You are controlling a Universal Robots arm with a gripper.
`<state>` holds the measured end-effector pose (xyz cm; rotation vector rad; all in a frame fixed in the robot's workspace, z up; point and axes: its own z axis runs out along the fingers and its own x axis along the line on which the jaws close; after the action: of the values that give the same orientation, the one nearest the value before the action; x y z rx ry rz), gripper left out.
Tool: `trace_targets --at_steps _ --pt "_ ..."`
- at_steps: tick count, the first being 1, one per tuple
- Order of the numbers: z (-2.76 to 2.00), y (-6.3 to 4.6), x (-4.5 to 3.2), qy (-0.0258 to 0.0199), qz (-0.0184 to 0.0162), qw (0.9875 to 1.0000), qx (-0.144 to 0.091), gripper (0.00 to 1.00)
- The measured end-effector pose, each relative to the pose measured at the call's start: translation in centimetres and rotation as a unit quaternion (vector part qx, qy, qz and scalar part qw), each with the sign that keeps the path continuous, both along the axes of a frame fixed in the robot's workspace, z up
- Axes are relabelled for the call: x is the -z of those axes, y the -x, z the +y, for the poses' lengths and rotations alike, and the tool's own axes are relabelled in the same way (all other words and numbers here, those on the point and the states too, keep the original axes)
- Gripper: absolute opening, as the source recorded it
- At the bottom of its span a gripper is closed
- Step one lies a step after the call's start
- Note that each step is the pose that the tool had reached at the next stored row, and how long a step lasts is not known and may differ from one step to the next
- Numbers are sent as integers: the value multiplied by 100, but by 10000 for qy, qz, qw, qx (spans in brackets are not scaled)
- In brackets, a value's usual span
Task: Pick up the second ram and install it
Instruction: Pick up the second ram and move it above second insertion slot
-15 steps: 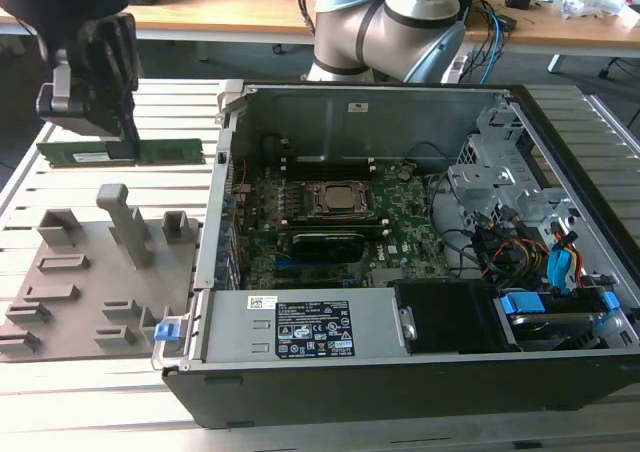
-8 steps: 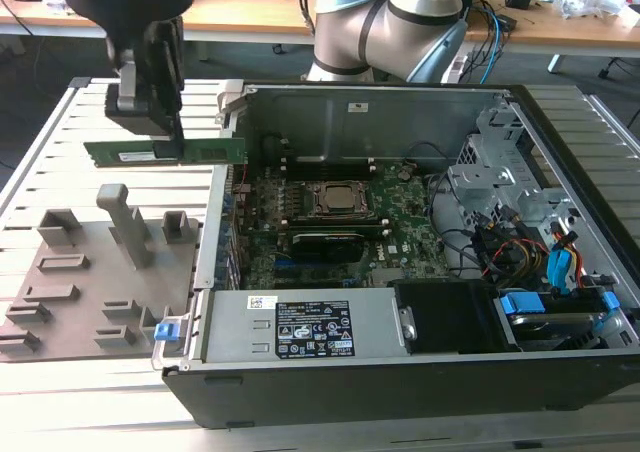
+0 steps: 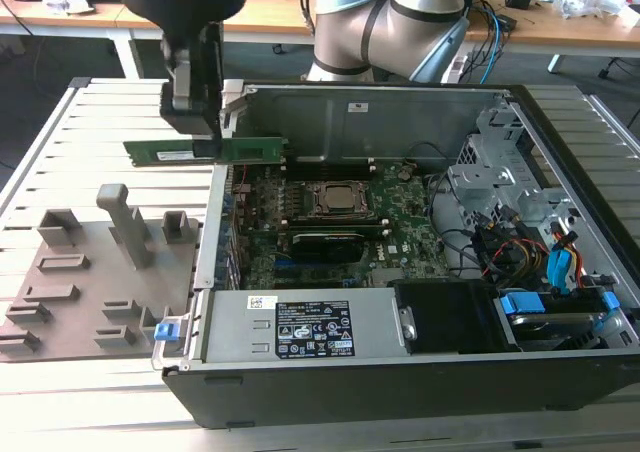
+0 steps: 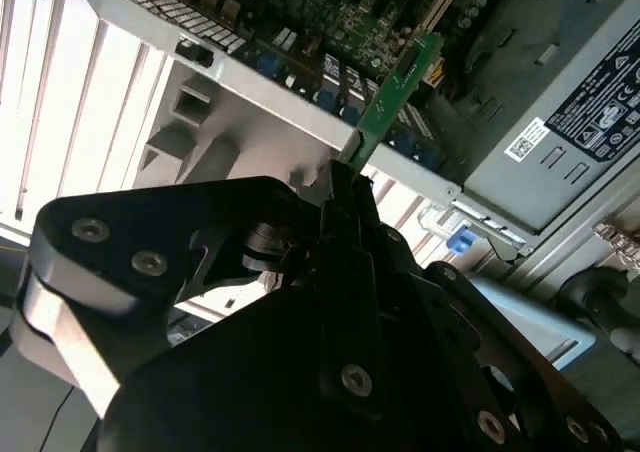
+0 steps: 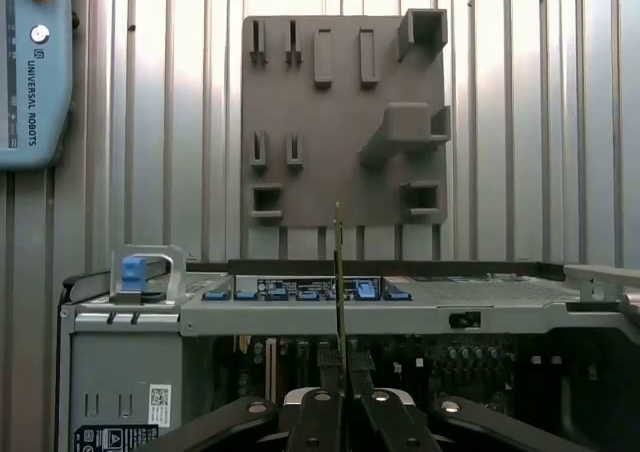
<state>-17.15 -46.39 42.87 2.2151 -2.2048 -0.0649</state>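
Note:
The second ram (image 3: 160, 153) is a long thin green stick with a pale label strip. It hangs level in the air above the case's wall (image 3: 213, 222) on the exterior view's left, and one end reaches over the motherboard (image 3: 400, 217). My gripper (image 3: 207, 137) is shut on the stick's middle from above. In the second wrist view the ram (image 4: 398, 80) sticks out past the black fingers (image 4: 350, 207) toward the board. In the first wrist view the ram (image 5: 339, 272) shows edge-on, rising from my gripper (image 5: 340, 377).
The open computer case holds a CPU socket (image 3: 341, 200), a power supply (image 3: 300, 327) and a drive cage with cables (image 3: 500, 187). A grey fixture plate (image 3: 90, 272) with slots lies beside the case on the slatted table. A teach pendant (image 5: 30, 72) lies on the table.

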Motion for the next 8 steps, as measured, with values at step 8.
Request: trace_targets --at_steps 8 --pt "9 -321 0 0 2 10000 0 14"
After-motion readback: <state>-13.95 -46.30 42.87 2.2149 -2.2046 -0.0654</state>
